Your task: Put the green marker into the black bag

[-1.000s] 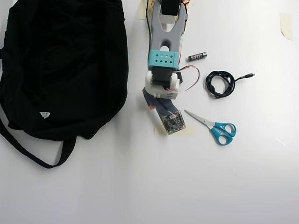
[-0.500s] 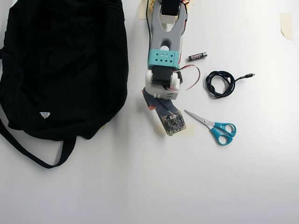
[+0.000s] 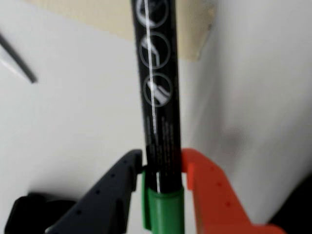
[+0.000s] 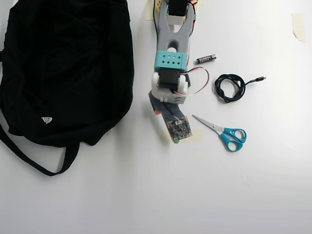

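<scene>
the white tabletop [image 4: 146,195] carries everything. the black bag [image 4: 68,68] sprawls at the overhead view's left, close beside our arm. the teal scissors [image 4: 226,132] lie just right of the wrist. in the wrist view our tool [image 3: 163,170] is clamped on the green marker [image 3: 158,107], near its green part. we judge the long barrel could pivot or slip during the swing, or snag on the bag's limp fabric.
</scene>
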